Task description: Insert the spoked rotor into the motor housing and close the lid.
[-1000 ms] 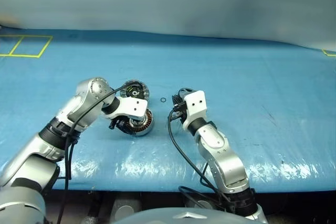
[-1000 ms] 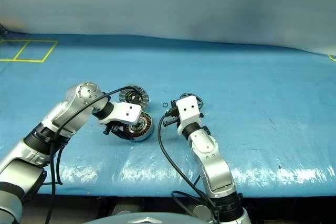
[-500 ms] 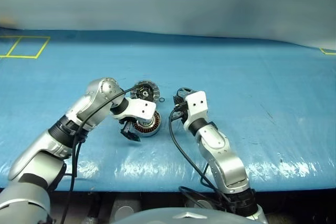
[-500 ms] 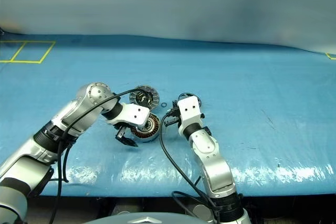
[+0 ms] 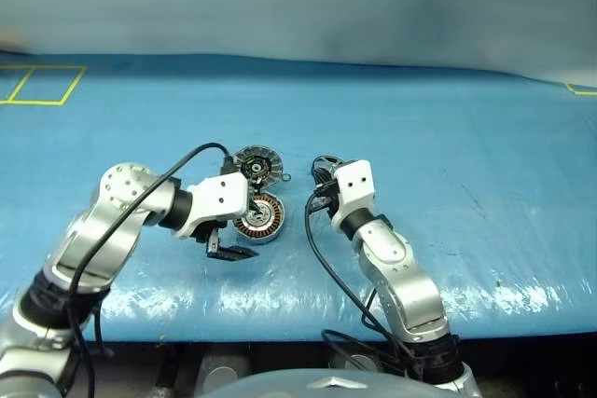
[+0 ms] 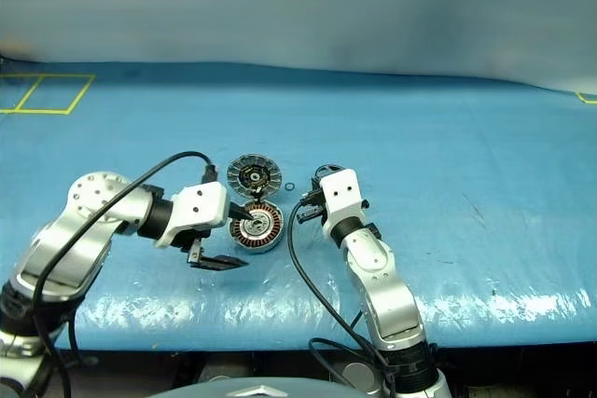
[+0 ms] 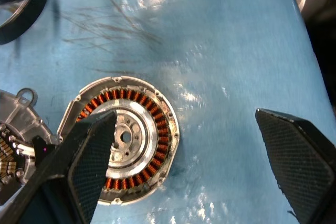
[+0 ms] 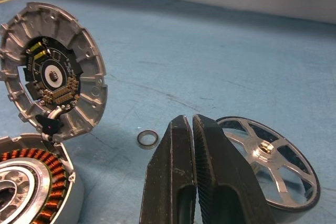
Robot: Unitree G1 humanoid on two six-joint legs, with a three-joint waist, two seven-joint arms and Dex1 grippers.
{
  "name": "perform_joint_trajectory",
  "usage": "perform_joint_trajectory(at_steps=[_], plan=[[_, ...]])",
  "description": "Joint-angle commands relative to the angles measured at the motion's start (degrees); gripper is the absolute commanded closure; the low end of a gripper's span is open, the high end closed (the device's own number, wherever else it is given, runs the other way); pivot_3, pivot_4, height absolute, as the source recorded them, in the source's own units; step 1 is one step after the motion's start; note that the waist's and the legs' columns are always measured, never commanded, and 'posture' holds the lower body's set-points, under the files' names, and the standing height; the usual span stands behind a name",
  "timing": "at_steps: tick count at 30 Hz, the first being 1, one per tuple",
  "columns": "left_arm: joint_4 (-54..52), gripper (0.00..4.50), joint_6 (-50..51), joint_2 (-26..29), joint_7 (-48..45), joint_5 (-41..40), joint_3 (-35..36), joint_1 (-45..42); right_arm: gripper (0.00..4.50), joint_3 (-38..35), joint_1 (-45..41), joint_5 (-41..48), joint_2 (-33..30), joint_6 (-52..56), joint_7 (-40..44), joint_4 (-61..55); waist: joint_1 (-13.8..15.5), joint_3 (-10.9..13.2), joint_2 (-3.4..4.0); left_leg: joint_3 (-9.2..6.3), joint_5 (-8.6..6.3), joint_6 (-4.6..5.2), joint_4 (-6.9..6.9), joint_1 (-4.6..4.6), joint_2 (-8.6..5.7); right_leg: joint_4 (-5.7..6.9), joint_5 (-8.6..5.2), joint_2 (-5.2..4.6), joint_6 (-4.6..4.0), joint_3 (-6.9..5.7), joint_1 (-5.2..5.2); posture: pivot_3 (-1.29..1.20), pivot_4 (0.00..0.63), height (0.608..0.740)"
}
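The motor housing (image 5: 259,219), a silver cup with copper windings, lies flat on the blue table. Just behind it the lid (image 5: 256,165) stands tilted with its dark inner face showing, and it touches the housing's rim (image 8: 52,80). My left gripper (image 5: 224,251) hangs open just in front and to the left of the housing, holding nothing. In the left wrist view one of its fingers (image 7: 92,161) overlaps the housing (image 7: 126,140). My right gripper (image 8: 191,129) is shut and empty, to the right of the housing. The spoked rotor (image 8: 270,166) lies flat just beyond it.
A tiny silver ring (image 5: 285,175) lies on the table between the lid and the rotor. Yellow tape squares (image 5: 42,84) mark the far left of the blue table cover. The table's front edge (image 5: 280,309) runs close below both arms.
My left gripper has opened, let go of the housing and drawn back to the left. The housing, tilted before, now lies flat. The right arm has kept still.
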Motion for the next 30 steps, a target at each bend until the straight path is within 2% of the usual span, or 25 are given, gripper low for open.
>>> perform_joint_trajectory(at_steps=[1, 7, 8, 9, 10, 13, 15, 18, 21, 24, 30], plan=[[-5.99, 1.57, 1.83, -4.61, 10.15, -2.04, 6.45, 7.99, 4.32, 0.11, -1.94, 0.24, -1.41, 0.72, 1.92, -2.57, -0.02, 0.0, 0.0, 0.03, 0.0, 0.0, 0.0, 0.03, 0.0, -0.01, 0.01, -0.01, 0.01, 0.02, 0.01, 0.0, 0.15, 0.74], [-9.95, 3.6, -3.18, -17.53, 24.48, -5.46, 11.68, 21.81, 4.32, 0.74, -5.53, -0.33, -5.19, 2.46, 5.25, -1.26, 0.64, -0.01, -0.03, 0.06, 0.02, -0.05, 0.12, 0.11, 0.02, -0.03, 0.0, -0.01, -0.06, 0.04, 0.13, 0.0, 0.15, 0.74], [-9.9, 3.93, -6.79, -20.73, 27.71, -5.31, 12.48, 24.11, 4.32, 1.16, -6.95, -0.78, -6.15, 3.25, 6.11, -0.47, 0.65, -0.01, -0.03, 0.07, 0.03, -0.05, 0.13, 0.11, 0.01, -0.02, -0.01, -0.01, -0.08, 0.04, 0.14, 0.0, 0.15, 0.74], [-9.14, 3.99, -12.03, -23.81, 31.03, -4.31, 12.79, 26.94, 4.32, 1.59, -8.8, -1.24, -7.12, 4.11, 7.09, 0.74, 0.95, -0.02, -0.04, 0.06, 0.03, -0.06, 0.14, 0.1, 0.02, -0.03, -0.01, -0.01, -0.08, 0.03, 0.14, 0.0, 0.15, 0.74], [-8.56, 4.41, -15.66, -25.68, 33.45, -3.53, 12.71, 28.75, 4.32, 1.8, -10.05, -1.46, -7.82, 4.68, 7.79, 1.57, 0.54, -0.02, 0.03, 0.06, 0.08, -0.05, 0.16, 0.11, 0.02, -0.02, -0.01, 0.0, -0.17, 0.02, 0.15, 0.0, 0.15, 0.74], [-4.02, 4.39, -32.48, -30.05, 37.19, -1.14, 10.03, 35.27, 4.32, 3.36, -15.94, -2.17, -9.38, 8.28, 9.93, 5.88, 0.46, -0.05, -0.12, 0.48, 0.1, -0.03, 0.21, 0.23, -0.02, -0.35, 0.24, -0.2, -0.24, 0.22, 0.27, 0.0, 0.15, 0.74], [-1.06, 4.39, -40.59, -30.94, 37.36, -1.2, 8.34, 37.85, 4.32, 4.38, -18.96, -3.06, -10.05, 9.53, 10.74, 8.57, 0.71, -0.04, -0.1, 0.48, 0.12, 0.01, 0.2, 0.22, -0.02, -0.34, 0.24, -0.19, -0.26, 0.2, 0.24, 0.0, 0.15, 0.74], [2.55, 4.39, -47.48, -30.4, 36.92, -1.54, 6.24, 41.32, 4.32, 4.82, -22.7, -3.68, -9.78, 10.88, 11.23, 12.23, 0.89, -0.05, -0.11, 0.49, 0.17, 0.09, 0.19, 0.17, -0.02, -0.34, 0.24, -0.18, -0.26, 0.21, 0.17, 0.0, 0.15, 0.74], [3.51, 4.39, -48.2, -30.78, 37.67, -4.27, 5.62, 42.9, 4.32, 5.24, -24.82, -4.37, -9.74, 11.65, 11.46, 14.74, 0.77, -0.05, -0.12, 0.54, 0.17, 0.09, 0.19, 0.04, -0.04, -0.39, 0.24, -0.19, -0.25, 0.25, 0.08, 0.0, 0.15, 0.74], [3.9, 4.4, -48.6, -30.72, 39.1, -5.41, 5.86, 43.46, 3.71, 6.22, -26.55, -5.86, -9.75, 13.28, 11.47, 17.79, 0.72, -0.04, -0.11, 0.54, 0.17, 0.09, 0.12, 0.0, -0.03, -0.39, 0.25, -0.18, -0.24, 0.24, -0.01, 0.0, 0.15, 0.74], [4.2, 4.4, -48.8, -29.88, 40.55, -7.3, 6.44, 43.14, 1.79, 7.5, -28.09, -5.98, -9.64, 13.42, 14.24, 20.08, 0.44, -0.04, -0.1, 0.55, 0.18, 0.09, 0.03, 0.01, -0.02, -0.39, 0.24, -0.18, -0.24, 0.24, -0.03, 0.0, 0.15, 0.74]])
